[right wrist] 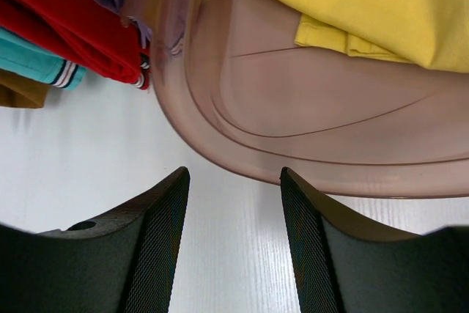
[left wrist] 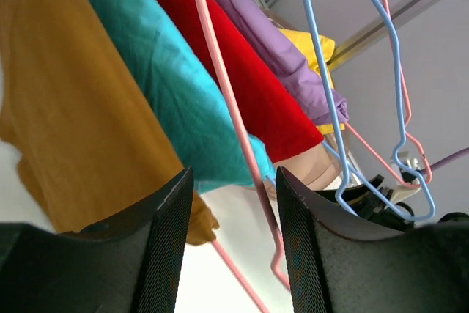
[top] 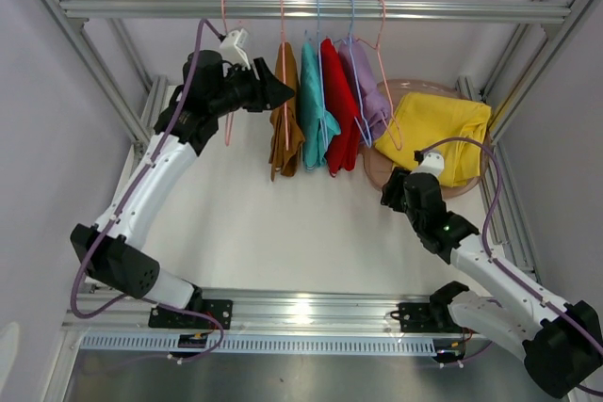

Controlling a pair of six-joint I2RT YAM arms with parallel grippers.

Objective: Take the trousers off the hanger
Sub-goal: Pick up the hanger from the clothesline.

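Four small trousers are hanging in a tight row from wire hangers (top: 283,35) on the aluminium rail (top: 452,11) that is running across the back of the desk (top: 283,223), and a fifth pair is lying off to the right in a tub.

At the far left a bare pink hanger (top: 227,129) is dangling from the rail, partly hidden behind the left arm. The left hand (top: 281,94) is hovering high up, level with the clothes, its tips pointing right and sitting just beside the brown trousers (top: 285,124); whether they are touching the cloth I cannot tell. Its fingers (left wrist: 165,254) are standing roughly half apart and gripping nothing.

Next to the brown pair, the teal trousers (top: 314,115) are hanging, then the red trousers (top: 339,124), then the lavender trousers (top: 363,82), each pressing against its neighbour. Another pink hanger (top: 386,72) is hanging at the right end of the row.

The yellow trousers (top: 441,134) are lying crumpled in the pinkish translucent round tub (right wrist: 308,137), spilling over its far rim. The right hand (right wrist: 234,177) is hovering low over the desk just before the tub's near wall, fingers (right wrist: 154,254) parted about halfway and holding nothing.
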